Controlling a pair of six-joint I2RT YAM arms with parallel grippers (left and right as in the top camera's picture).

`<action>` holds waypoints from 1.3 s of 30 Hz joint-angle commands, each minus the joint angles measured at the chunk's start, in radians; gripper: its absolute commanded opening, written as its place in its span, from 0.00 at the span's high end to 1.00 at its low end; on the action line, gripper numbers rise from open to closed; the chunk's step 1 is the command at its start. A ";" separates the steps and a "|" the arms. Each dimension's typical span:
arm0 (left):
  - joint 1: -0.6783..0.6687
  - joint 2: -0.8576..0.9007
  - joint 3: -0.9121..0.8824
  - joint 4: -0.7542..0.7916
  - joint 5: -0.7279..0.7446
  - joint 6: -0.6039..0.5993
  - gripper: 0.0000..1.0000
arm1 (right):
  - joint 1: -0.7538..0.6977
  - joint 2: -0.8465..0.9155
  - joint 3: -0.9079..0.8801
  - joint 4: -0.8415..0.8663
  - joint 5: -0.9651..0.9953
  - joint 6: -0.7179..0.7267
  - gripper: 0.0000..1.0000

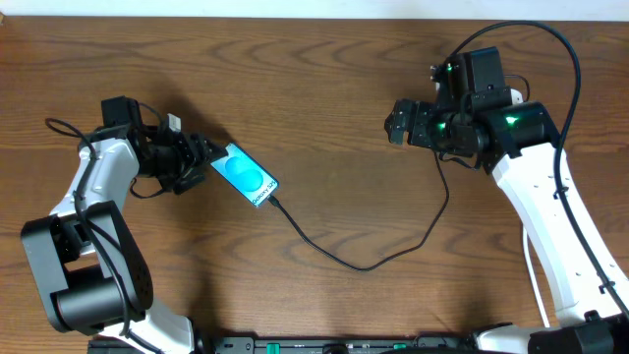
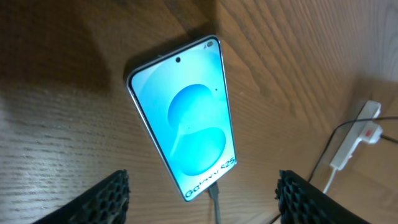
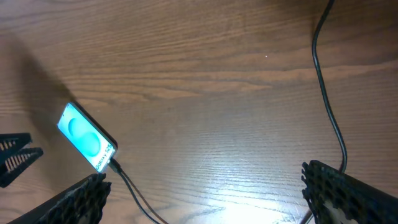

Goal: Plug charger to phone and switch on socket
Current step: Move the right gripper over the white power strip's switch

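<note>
Phone (image 1: 246,175) with charger (image 1: 334,258) near left gripper (image 1: 209,165)

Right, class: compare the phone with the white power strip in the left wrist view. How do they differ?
Colour: the phone shows a glowing cyan screen; the power strip is white with a red mark. Shape: the phone is a broad rectangle, the power strip a narrow bar. Place: the phone lies near, mid-view; the power strip sits far off at the right edge. Shared: both lie flat on the wooden table.
</note>
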 commanded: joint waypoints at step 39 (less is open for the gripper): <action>-0.002 0.002 -0.013 -0.026 -0.010 0.007 0.08 | -0.521 -0.082 0.150 -0.195 0.077 -0.079 0.01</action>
